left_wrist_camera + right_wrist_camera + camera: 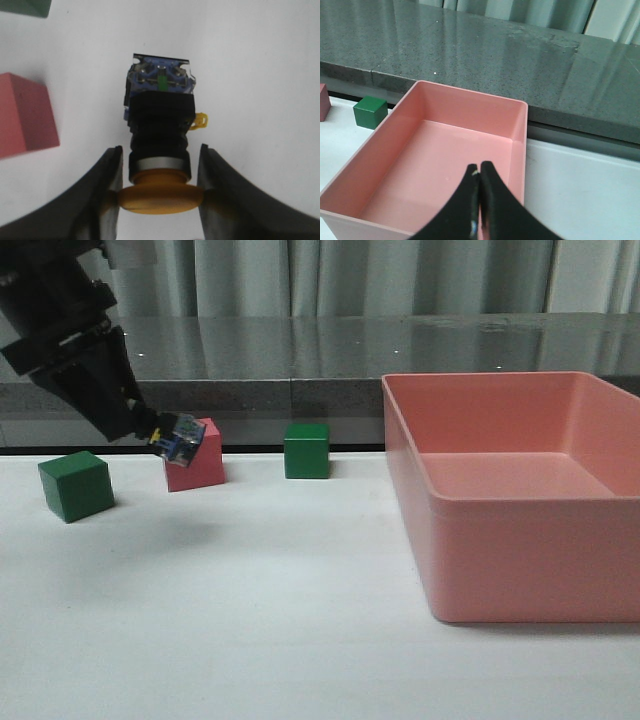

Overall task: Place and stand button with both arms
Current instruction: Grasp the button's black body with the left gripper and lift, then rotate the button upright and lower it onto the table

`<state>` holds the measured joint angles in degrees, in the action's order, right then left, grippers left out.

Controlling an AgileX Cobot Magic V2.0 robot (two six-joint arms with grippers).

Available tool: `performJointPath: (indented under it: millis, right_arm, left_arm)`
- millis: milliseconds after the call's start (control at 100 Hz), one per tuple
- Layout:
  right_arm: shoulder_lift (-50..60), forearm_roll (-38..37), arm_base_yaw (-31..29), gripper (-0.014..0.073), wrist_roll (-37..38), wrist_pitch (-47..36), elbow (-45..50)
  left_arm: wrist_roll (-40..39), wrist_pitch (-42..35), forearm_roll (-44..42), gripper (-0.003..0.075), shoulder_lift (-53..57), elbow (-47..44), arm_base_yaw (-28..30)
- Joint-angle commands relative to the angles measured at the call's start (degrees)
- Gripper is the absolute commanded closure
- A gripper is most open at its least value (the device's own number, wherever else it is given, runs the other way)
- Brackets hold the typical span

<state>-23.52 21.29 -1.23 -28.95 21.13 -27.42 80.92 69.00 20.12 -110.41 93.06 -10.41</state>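
Observation:
My left gripper (150, 432) is shut on the button (178, 438) and holds it in the air at the far left, in front of the pink cube (200, 462). In the left wrist view the gripper (159, 192) pinches the yellow mushroom cap from both sides; the button (160, 112) has its silver ring, black barrel and clear blue-tinted base pointing away from the fingers toward the white table. My right gripper (480, 172) is shut and empty held up on the near side of the pink bin (470, 100). The right arm does not show in the front view.
A green cube (75, 485) sits at the far left and another green cube (306, 450) at the middle back. The large pink bin (510, 570) fills the right side. A dark stone ledge (320, 350) runs behind the table.

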Motion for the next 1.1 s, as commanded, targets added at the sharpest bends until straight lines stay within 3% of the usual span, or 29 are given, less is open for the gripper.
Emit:
performJointPath:
  millis: [0, 150, 490, 1090]
  right_arm:
    - [-0.3, 1.1, -0.4, 0.0654, -0.3, -4.4, -1.5]
    - [-0.3, 1.1, -0.4, 0.0654, -0.3, -4.4, -1.5]
    - [-0.3, 1.1, -0.4, 0.0654, -0.3, -4.4, -1.5]
    - [-0.3, 1.1, -0.4, 0.0654, -0.3, -4.4, -1.5]
  left_arm:
    - [-8.0, 4.3, -11.5, 0.0740, 4.2, 2.8, -4.3]
    - [-15.6, 4.3, -25.3, 0.0740, 4.3, 2.9, -11.6]
    - [-15.8, 4.2, -41.5, 0.0739, 4.2, 2.7, -23.6]
    - [-15.7, 4.2, -42.6, 0.0739, -0.5, 2.6, -23.5]
